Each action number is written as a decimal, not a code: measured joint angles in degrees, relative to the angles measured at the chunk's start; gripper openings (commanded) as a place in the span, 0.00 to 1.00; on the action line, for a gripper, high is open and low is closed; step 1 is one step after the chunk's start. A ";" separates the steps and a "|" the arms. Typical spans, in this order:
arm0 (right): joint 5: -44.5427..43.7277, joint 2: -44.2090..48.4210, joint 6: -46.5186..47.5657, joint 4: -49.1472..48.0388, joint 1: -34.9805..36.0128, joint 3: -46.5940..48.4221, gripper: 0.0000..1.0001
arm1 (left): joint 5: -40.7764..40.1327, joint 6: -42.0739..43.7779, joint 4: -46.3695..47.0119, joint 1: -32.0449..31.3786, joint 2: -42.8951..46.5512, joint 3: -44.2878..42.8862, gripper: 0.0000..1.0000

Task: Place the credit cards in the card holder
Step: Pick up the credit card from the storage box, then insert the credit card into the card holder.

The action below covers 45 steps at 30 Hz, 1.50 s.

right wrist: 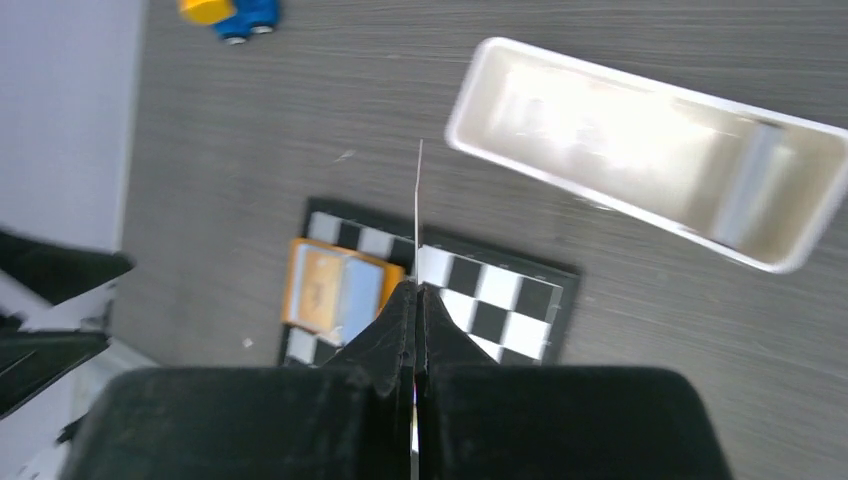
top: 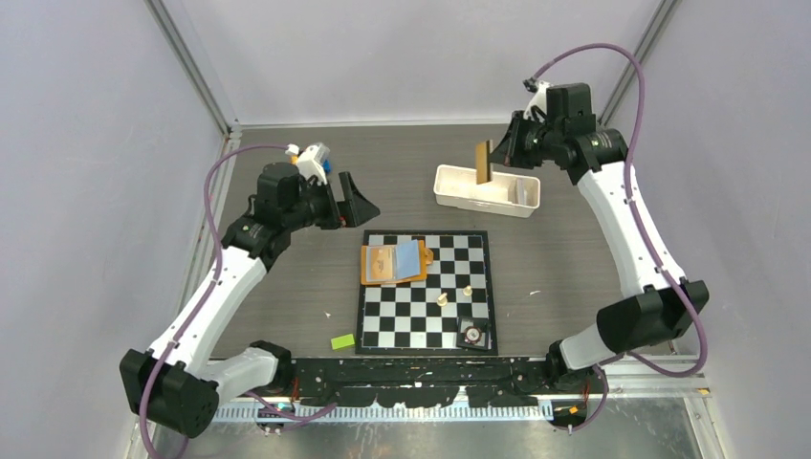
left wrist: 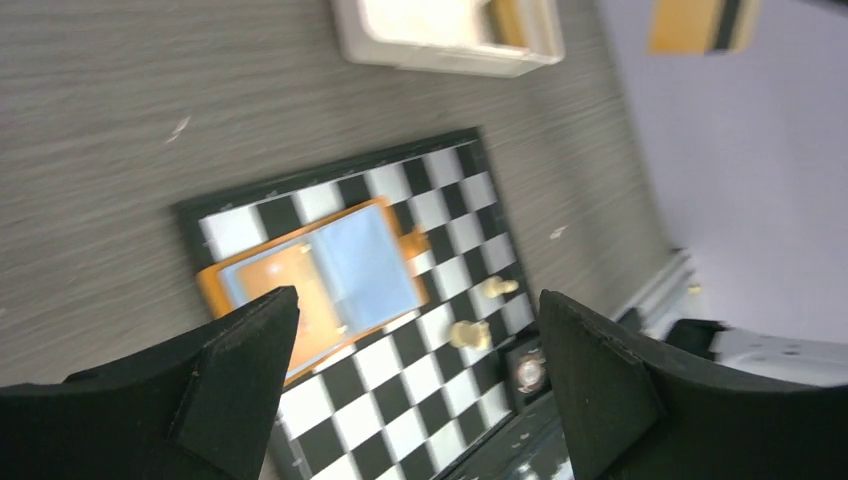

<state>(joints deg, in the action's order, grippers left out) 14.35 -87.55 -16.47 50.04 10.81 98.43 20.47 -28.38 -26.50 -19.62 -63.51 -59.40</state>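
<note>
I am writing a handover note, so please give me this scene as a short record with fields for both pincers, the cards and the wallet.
left pincer: open, holding nothing
right pincer: shut on thin orange-tan card, held upright above white rectangular plastic tray
flat orange leather-like wallet: lying on black-and-white chessboard, far-left corner
light blue flat card: resting on the wallet's right half
task status: held card not yet in wallet
</note>
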 measured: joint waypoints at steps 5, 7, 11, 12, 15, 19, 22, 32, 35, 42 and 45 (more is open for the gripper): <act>11.91 5.33 -3.93 -7.91 3.76 -5.86 0.00 | 7.04 -9.73 13.20 -1.29 1.92 3.04 0.92; 16.52 6.47 -5.99 -12.02 5.01 -7.48 0.00 | 9.03 -13.00 17.70 -2.10 1.77 3.87 0.90; 24.30 8.46 -11.13 -21.31 6.49 -11.37 0.01 | 12.11 -18.10 25.29 -3.63 0.52 4.28 0.84; 26.05 8.94 -12.57 -23.65 6.78 -12.39 0.01 | 12.87 -19.45 27.36 -4.02 -0.02 4.31 0.84; 30.16 9.33 -15.78 -29.18 7.54 -13.92 0.01 | 14.47 -22.86 32.81 -4.85 -1.49 4.35 0.81; 33.83 9.33 -18.25 -34.25 8.85 -15.19 0.00 | 15.76 -26.53 38.49 -5.97 -3.08 4.35 0.69; 35.71 9.33 -19.34 -36.54 9.70 -15.91 0.01 | 16.44 -28.41 41.29 -6.60 -4.26 4.35 0.61; 39.17 9.33 -20.31 -39.21 10.86 -17.18 0.01 | 16.76 -34.07 50.29 -6.88 -5.33 4.35 0.34; 39.43 9.33 -19.98 -38.80 10.93 -17.33 0.01 | 16.79 -34.88 51.41 -6.88 -5.35 4.35 0.12; 37.31 9.27 -17.11 -34.67 10.95 -17.33 0.41 | 17.14 -35.65 52.33 -6.93 -5.29 4.61 0.00; 32.63 9.01 -14.99 -29.70 11.17 -17.31 0.56 | 17.18 -34.21 48.89 -6.32 -5.11 5.05 0.00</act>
<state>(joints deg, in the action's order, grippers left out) 46.98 -78.54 -31.46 20.34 21.98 81.12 37.65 -62.59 22.39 -25.93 -68.62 -54.35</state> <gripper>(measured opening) 0.450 0.010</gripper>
